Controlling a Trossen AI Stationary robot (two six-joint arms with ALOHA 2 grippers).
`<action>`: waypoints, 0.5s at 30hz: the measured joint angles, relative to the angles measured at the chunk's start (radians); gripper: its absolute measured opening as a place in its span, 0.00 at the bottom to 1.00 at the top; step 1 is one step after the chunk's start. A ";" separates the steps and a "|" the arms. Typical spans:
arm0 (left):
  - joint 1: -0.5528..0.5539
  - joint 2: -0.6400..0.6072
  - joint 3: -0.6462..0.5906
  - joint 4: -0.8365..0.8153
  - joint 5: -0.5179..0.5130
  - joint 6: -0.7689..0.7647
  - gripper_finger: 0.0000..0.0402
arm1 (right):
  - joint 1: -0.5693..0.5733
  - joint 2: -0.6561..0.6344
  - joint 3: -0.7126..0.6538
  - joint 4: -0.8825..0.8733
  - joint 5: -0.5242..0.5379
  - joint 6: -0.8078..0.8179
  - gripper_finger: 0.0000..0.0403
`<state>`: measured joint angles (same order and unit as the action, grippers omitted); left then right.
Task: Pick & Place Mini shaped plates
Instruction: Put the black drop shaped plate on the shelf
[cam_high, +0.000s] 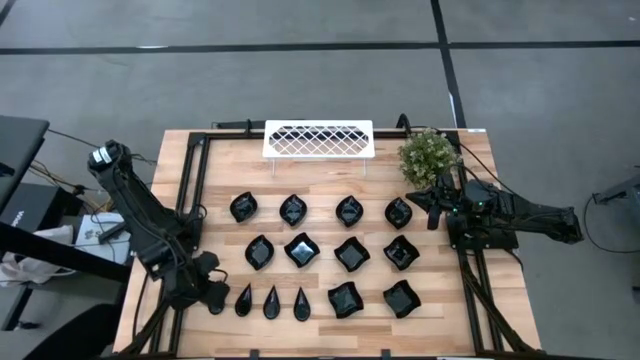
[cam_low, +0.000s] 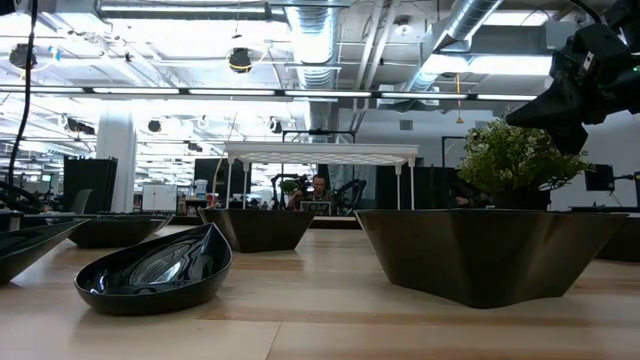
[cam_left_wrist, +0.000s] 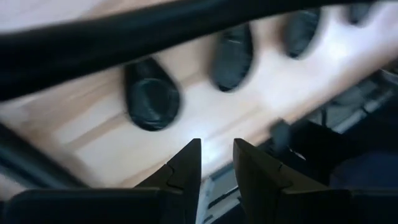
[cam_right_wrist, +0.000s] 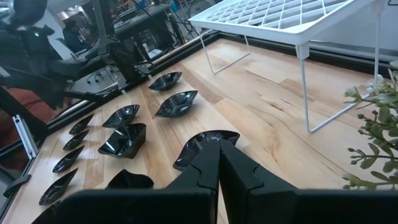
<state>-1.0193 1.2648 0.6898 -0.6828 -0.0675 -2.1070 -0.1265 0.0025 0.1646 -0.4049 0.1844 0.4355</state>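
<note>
Mini shaped plates (cam_high: 322, 267), glossy black dishes, lie in rows mid-table. Left gripper (cam_high: 210, 297) at 8 o'clock beside the teardrops, jaws part-open, empty. Right gripper (cam_high: 436, 203) at 3 o'clock, jaws closed, empty. Risk: slick rims could slip from a pinch. Pale wooden tabletop (cam_high: 228, 161); white lattice rack (cam_high: 318, 138) at 12, small green potted plant (cam_high: 429, 155) at 2; open office beyond.
</note>
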 joint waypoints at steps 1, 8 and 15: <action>0.000 0.000 -0.015 0.000 0.024 -0.025 0.24 | 0.000 0.000 0.000 0.000 0.000 0.000 0.00; 0.010 0.000 -0.080 0.022 0.087 -0.072 0.24 | 0.000 0.000 0.000 0.000 0.000 0.000 0.00; 0.057 0.000 -0.104 0.033 0.086 -0.074 0.24 | 0.000 0.000 0.000 0.000 0.000 0.000 0.00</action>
<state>-0.9619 1.2652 0.5861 -0.6500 0.0187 -2.1815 -0.1266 0.0027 0.1646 -0.4051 0.1844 0.4351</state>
